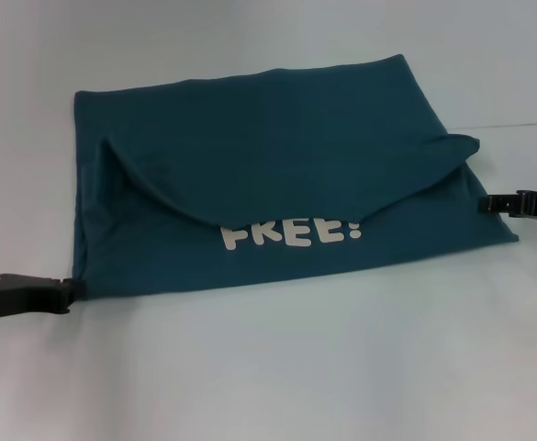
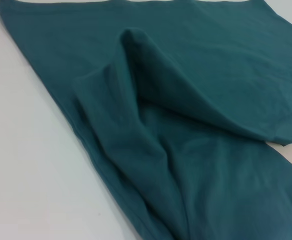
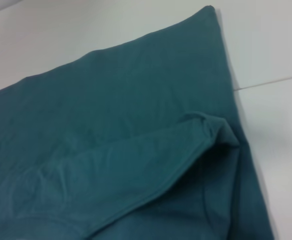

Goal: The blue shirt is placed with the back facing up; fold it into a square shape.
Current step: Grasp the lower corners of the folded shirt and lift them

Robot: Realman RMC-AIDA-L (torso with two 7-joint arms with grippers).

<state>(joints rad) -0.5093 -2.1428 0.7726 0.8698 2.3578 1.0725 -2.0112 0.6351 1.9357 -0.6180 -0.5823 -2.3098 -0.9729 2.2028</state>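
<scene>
The blue shirt (image 1: 277, 138) lies flat on the white desk (image 1: 277, 367), spread wide across the middle of the head view; a big flap is folded over from the far side toward the robot, its curved edge dipping lowest near the centre; below that edge white letters (image 1: 291, 233) show on the layer underneath, reading approx "FREE" upright, partly covered by the flap; so the shirt isn't plain as seen here. Near edge of the shirt runs slanted, lower on the robot's left.

Left tool (image 1: 66, 292) sits low on the desk at the shirt's near-left corner, tip touching or just at the fabric edge; it's clenched shut. Right tool (image 1: 488, 203) sits at the shirt's right edge, just below the flap's pointed end, tip right at the cloth; can't tell whether it's clenched or released.

Left wrist view: shirt (image 2: 185, 150) fills the pic, flap raised in a soft ridge w/ loose wrinkles beneath; bit of white lettering at one side. Right wrist view: shirt (image 3: 111, 125) w/ hemmed flap corner bunched near the side edge; desk beyond.
</scene>
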